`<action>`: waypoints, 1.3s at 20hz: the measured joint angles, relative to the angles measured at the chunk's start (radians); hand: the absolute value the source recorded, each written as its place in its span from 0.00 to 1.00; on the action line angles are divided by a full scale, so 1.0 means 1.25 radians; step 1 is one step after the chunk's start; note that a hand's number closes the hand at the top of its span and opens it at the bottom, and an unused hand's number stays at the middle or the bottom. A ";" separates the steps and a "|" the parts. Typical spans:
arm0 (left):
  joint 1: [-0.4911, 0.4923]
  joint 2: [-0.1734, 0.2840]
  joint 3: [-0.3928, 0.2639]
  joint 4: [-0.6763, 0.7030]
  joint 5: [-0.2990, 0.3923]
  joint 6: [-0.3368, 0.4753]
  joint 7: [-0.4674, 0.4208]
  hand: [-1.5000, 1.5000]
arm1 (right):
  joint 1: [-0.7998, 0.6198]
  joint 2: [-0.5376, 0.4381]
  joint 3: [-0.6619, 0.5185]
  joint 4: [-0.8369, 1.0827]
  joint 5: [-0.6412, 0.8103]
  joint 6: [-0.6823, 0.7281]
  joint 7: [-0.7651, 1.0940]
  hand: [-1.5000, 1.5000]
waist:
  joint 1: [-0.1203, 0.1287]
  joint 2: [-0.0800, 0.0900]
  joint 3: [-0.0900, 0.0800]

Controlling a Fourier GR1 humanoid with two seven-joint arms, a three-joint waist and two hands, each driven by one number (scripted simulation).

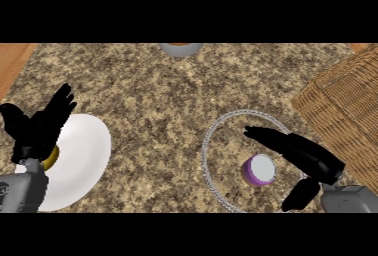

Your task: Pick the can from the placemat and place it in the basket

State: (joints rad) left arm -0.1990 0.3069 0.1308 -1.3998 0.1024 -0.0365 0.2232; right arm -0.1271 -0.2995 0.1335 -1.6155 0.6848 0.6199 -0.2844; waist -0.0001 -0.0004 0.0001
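Right hand point(306, 157) is over the placemat point(209, 145), fingers straight and spread, thumb hanging low toward the view's bottom edge. Nothing held. Fingertips reach past the can's far side; palm sits just right of it. Can't tell if any finger touches the can.

Can point(259, 170): purple body, pale top, upright, inside the round grey-rimmed placemat, about at its centre. Not lifted yet.

Step, as I read it: reach/pre-grasp. Pick not done, place not started.

Basket point(343, 107): wicker, at the right edge of the view, up and right of the placemat, only part of it shows. Rim near the placemat but apart from it.

Next move, my call:
- bring the hand in so fingers and thumb bracket the can from its 2 sides
- curl onto it, then lift straight up clear of the placemat
- carry right and away over the basket rim, let go inside

Risk: thumb looks well off the can, so closing from here may knock it over rather than catch it.

Left hand point(40, 127) rests open at the left edge, fingers up, over a white plate point(85, 155). Something yellow point(52, 157) peeks out under it. Grey bowl-like thing point(180, 49) at top centre, cut off. All on the speckled counter point(148, 90).
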 measured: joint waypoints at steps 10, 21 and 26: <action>-0.013 -0.024 0.011 0.010 -0.025 -0.004 0.004 0.50 | 0.022 0.030 0.034 0.017 0.103 -0.064 0.005 0.00 | 0.000 0.000 0.000; 0.002 -0.030 0.021 -0.024 -0.032 -0.018 0.020 0.50 | 0.004 0.051 0.108 0.067 0.227 -0.153 -0.042 1.00 | 0.001 -0.005 -0.004; -0.007 -0.034 0.023 -0.002 -0.037 -0.018 0.008 0.50 | -0.008 0.148 0.046 0.088 0.248 -0.186 0.153 1.00 | -0.003 -0.002 -0.004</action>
State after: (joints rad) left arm -0.2075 0.2650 0.1601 -1.4027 0.0565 -0.0584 0.2332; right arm -0.1368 -0.1141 0.1911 -1.5053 0.9954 0.3880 -0.0929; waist -0.0037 -0.0034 -0.0053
